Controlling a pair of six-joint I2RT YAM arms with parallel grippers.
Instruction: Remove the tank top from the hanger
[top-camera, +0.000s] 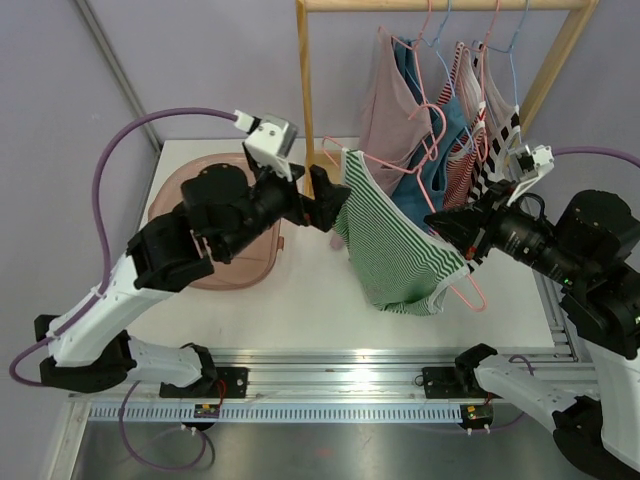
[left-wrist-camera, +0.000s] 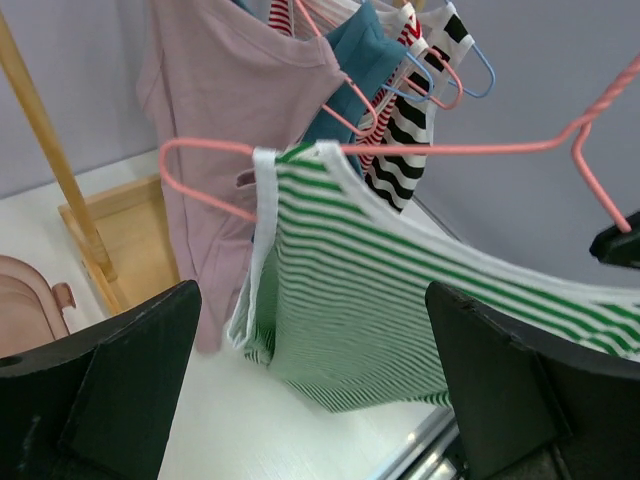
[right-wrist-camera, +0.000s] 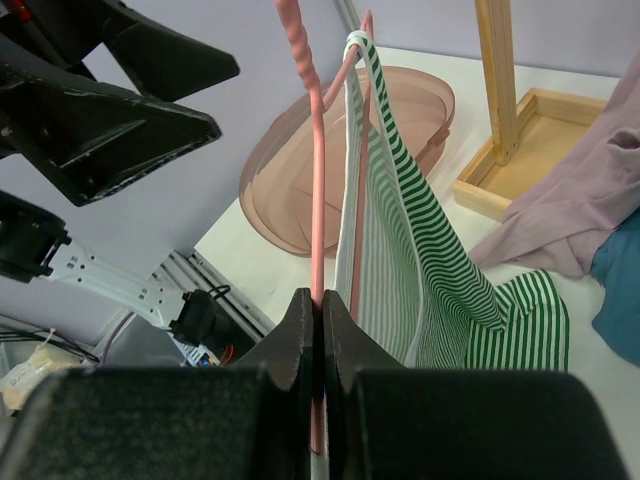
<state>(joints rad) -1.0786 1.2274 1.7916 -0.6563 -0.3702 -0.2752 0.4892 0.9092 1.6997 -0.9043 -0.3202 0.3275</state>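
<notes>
We held the pink hanger (right-wrist-camera: 316, 190) tight in our right hand (right-wrist-camera: 318, 305). Its two fingers were pressed shut on the thin pink wire. The green and white striped tank top (top-camera: 400, 250) was on that hanger, up in the air over the white counter (top-camera: 300, 300), in front of the wooden rack (top-camera: 305, 90). It hung between our two hands. One strap sat looped over the end of the hanger near our left hand (top-camera: 335, 200). The rest of the top drooped down in a bunch by the right hand. The hanger was tilted, not level.

Our left hand was open wide. Its two black fingers (left-wrist-camera: 110, 370) stood far apart, with the strap end of the tank top just past them. They held nothing. We could not tell if a finger touched the cloth.

Behind the tank top, more clothes (top-camera: 385, 110) hung on the rack: a dusty pink top, a blue one, and some striped ones. A see-through pink tub (top-camera: 168, 200) lay on the counter under our left arm.
</notes>
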